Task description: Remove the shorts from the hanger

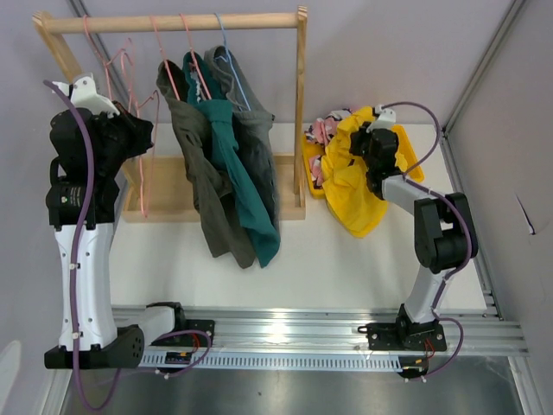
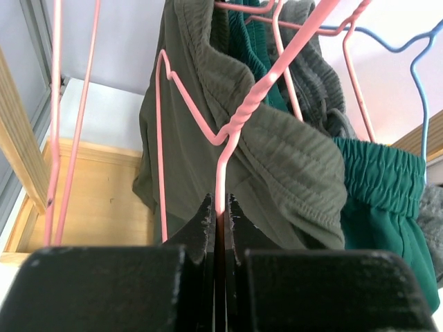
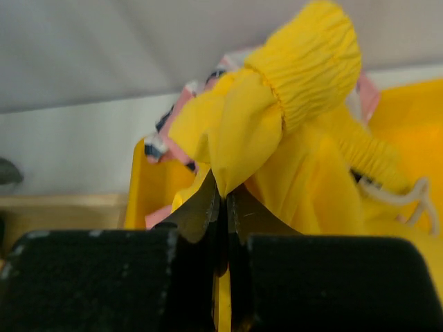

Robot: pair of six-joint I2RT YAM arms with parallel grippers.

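Observation:
Three shorts hang from the wooden rack's rod (image 1: pixel 173 22): olive green (image 1: pixel 203 177), teal (image 1: pixel 246 186) and grey (image 1: pixel 251 108). My left gripper (image 1: pixel 145 130) is shut on the wire of a pink hanger (image 2: pixel 220 176), which is bare; another carries the olive shorts (image 2: pixel 277 159). Beside them hang the teal shorts (image 2: pixel 381 187); the grey shorts (image 2: pixel 311 69) are behind, near a blue hanger (image 2: pixel 415 62). My right gripper (image 3: pixel 223 197) is shut on a fold of the yellow shorts (image 3: pixel 304 76), over a yellow bin (image 3: pixel 149 194). Pink patterned shorts (image 1: pixel 324 130) lie there too.
Bare pink hangers (image 1: pixel 138 173) hang at the rack's left end, near my left wrist. The rack's wooden base (image 1: pixel 173 194) and right post (image 1: pixel 300 104) stand between the two arms. The yellow bin (image 1: pixel 313 183) sits just right of that post.

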